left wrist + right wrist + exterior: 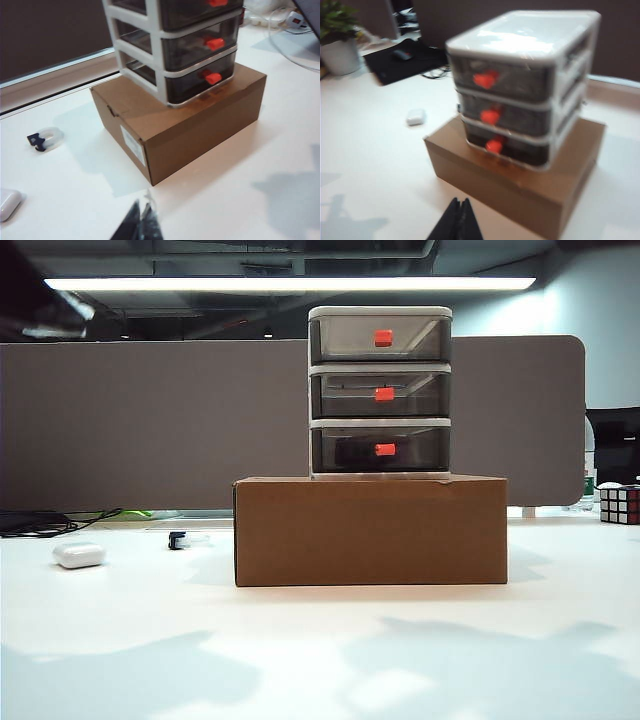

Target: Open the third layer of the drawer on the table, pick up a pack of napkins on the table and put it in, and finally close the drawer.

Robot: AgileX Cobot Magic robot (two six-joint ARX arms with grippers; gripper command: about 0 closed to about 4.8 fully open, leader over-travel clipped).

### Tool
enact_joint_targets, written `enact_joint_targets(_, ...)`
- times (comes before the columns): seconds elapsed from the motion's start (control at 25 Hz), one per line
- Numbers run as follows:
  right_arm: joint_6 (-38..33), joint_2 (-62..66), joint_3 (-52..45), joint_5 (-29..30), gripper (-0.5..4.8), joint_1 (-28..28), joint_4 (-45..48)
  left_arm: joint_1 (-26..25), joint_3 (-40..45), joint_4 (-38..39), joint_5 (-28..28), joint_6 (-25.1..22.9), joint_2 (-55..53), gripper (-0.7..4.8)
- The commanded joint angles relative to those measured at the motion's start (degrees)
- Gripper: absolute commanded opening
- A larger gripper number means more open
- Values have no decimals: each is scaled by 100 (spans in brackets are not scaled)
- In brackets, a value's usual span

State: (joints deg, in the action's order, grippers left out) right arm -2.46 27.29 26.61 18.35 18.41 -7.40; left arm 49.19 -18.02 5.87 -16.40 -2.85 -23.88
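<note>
**Both fingers shut and empty, all three drawers closed**

Nearest each wrist camera, the dark fingers are pressed together with nothing between them: the left gripper point(141, 226) hangs above bare tabletop point(225, 200) short of a corner of the cardboard box point(175, 125), and the right gripper point(456, 222) hangs in front of the box's other front corner. Only the left arm shows in the exterior view.

Beyond them, the drawer point(380, 392) stands on top of the box. Its three tiers all sit flush, and the third layer point(380, 448), the lowest, shows its red-orange handle point(385, 449) centred on the front. No pack of napkins can be made out on the tabletop in any view. A dark shape shows through the lowest drawer's smoky front, so the pack may already be inside and the task near its end, though that cannot be told for sure.

If the drawer is yet to be opened, the handle is small and the unit light. A straight, level pull on the handle would suit, ideally with the other gripper steadying the frame so that it does not slide off the box.

Around the box, the white tabletop carries a small white case point(79, 555), a small dark-and-clear clip point(180, 539) and a puzzle cube point(619, 505) at the far right. A grey partition point(150, 420) closes the back under a ceiling strip light point(290, 284).
</note>
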Motion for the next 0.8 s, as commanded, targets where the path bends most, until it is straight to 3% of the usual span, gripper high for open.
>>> enact_joint_targets(0.04,-236,-588,-496,-350,-6,11,111,35,317,-308,-52,166,179,-6)
enact_joint_targets(0.4,-658,-2133,-1574,-658,-6,7,-284,35,800,-822,11,247,603,-6)
enact_joint_targets(0.8,-654,-2559,-2109,-688,-6,2,-442,31,1163,-839,120,245,1062,-6)
